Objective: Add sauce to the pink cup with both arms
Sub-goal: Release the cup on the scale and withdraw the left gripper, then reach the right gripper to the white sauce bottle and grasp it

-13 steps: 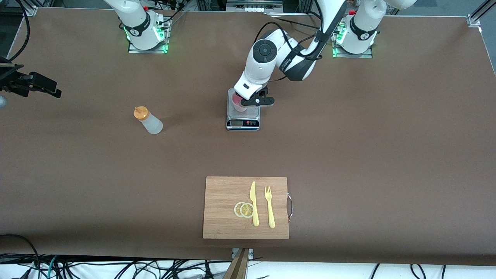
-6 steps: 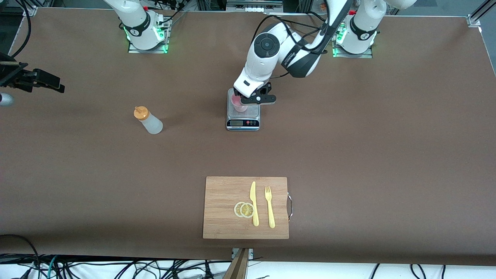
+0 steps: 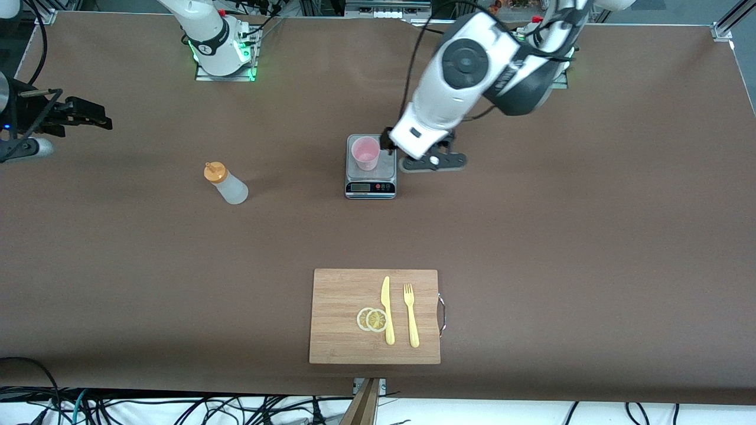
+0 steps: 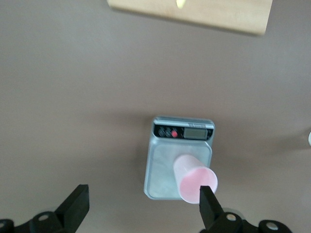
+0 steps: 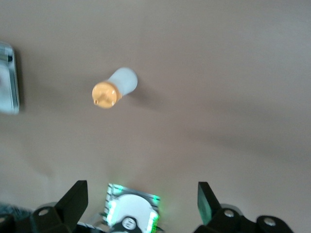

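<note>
A pale pink cup [image 3: 365, 153] stands upright on a scale [image 3: 370, 188]. The left gripper [image 4: 141, 206] hangs beside it, fingers apart; the right gripper [image 5: 142, 201], also spread, is well off to the side of the whitish orange-capped sauce [image 3: 226, 183].

The table [image 3: 177, 283] is plain dark brown. The cup [image 3: 365, 153] is pale pink, standing on a silver-grey scale [image 3: 370, 177] with a black display strip and a red button. The sauce [image 3: 226, 183] is translucent whitish with an orange cap. The board [image 3: 342, 307] is light wood with a fine grain; the knife [image 3: 387, 310], fork [image 3: 411, 316] and lemon slices [image 3: 372, 319] are yellow. Both arms are white with black grippers, and the right arm's base [image 3: 224, 56] glows green.
</note>
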Motion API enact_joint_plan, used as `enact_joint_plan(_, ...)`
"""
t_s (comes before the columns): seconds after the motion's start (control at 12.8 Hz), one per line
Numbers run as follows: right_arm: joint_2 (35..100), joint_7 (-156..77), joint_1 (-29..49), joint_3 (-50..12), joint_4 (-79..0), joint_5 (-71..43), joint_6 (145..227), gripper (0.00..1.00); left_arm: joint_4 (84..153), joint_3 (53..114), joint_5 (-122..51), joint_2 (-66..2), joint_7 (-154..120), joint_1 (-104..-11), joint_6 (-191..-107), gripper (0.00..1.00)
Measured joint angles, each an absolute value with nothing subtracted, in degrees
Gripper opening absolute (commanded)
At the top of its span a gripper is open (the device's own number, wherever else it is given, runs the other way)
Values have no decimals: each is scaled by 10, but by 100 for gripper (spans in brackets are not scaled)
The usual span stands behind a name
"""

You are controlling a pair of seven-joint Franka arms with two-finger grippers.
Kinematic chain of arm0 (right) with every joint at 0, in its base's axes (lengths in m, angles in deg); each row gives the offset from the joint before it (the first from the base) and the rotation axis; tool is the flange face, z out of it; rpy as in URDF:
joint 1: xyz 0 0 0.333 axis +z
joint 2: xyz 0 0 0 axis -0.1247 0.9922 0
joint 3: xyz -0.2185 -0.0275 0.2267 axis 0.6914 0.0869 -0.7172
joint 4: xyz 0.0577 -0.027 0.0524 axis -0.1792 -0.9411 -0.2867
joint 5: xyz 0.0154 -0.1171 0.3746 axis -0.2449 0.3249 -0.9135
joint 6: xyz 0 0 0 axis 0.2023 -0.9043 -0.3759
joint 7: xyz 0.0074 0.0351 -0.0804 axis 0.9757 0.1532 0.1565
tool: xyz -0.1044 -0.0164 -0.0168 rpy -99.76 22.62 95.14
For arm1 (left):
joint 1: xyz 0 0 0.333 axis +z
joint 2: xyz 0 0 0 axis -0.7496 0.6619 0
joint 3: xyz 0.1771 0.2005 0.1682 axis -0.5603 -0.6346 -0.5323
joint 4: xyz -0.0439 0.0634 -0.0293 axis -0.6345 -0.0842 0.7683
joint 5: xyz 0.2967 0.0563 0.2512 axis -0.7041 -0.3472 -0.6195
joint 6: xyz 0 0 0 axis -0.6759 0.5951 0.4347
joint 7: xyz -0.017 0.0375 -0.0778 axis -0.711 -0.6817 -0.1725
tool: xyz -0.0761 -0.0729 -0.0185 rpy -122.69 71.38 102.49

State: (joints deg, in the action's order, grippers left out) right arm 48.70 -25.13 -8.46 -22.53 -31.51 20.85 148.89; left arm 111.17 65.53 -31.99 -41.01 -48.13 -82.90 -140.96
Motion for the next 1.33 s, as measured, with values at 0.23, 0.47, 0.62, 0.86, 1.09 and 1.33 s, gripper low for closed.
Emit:
enact_joint_plan(0.23, 509, -98, -86, -207, -342, 167, 1493, 100, 1103, 653, -381, -435, -432, -757, -1394, 100)
enact_joint_plan(0.47, 525, 77, -89, -166, -402, 92, 1556, 100, 1102, 653, -388, -455, -315, -670, -1372, 100)
enact_joint_plan(0.62, 529, 193, -91, -145, -448, 39, 1595, 100, 1102, 652, -388, -470, -232, -605, -1341, 100)
enact_joint_plan(0.86, 542, 320, -92, -121, -488, -28, 1611, 100, 1099, 652, -388, -491, -174, -535, -1309, 100)
enact_joint_plan(1.09, 592, 522, -110, -110, -499, -118, 1616, 100, 1091, 652, -388, -496, -131, -506, -1284, 100)
enact_joint_plan(1.33, 672, 717, -135, -108, -501, -191, 1616, 100, 1091, 652, -388, -494, -98, -490, -1280, 100)
